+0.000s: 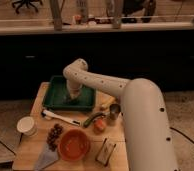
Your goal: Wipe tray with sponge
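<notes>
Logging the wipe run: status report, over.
Gripper low inside tray, near middle. Sponge not visible. Bowl and white cup sit outside tray, near side.

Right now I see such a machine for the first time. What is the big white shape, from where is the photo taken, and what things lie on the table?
The big white shape is a robot arm. There are several pictures, taken from a camera that looks down over the arm; where exactly it is mounted I cannot say. The arm bends at an elbow and reaches down into a dark green tray at the back of a wooden table. Its gripper, the two-finger hand at the end of the arm, is low inside the tray. I cannot see a sponge or tell what the gripper holds. In front of the tray are a white cup, an orange bowl, a white-handled tool, a small orange fruit and a metal cup.
</notes>
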{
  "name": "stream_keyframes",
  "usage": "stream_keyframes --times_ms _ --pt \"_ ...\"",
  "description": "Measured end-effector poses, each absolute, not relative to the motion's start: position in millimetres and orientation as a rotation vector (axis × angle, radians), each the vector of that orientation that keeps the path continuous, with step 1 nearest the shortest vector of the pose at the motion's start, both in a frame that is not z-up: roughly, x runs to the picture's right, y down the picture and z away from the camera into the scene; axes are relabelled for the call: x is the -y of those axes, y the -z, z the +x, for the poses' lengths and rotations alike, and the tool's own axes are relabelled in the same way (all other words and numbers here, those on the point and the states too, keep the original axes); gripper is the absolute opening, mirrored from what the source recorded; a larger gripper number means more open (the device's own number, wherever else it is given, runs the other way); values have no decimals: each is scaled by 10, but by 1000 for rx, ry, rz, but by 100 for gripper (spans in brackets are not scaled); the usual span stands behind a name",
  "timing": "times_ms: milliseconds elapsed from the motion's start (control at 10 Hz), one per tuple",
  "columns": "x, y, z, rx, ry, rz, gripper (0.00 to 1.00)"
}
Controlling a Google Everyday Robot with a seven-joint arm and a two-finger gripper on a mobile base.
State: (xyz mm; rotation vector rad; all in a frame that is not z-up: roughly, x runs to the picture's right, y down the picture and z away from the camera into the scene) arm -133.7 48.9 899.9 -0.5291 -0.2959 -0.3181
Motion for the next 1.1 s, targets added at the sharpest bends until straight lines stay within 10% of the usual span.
stream_keyframes --times_ms 1100 --pt "71 -9374 -1043 150 331 -524 0"
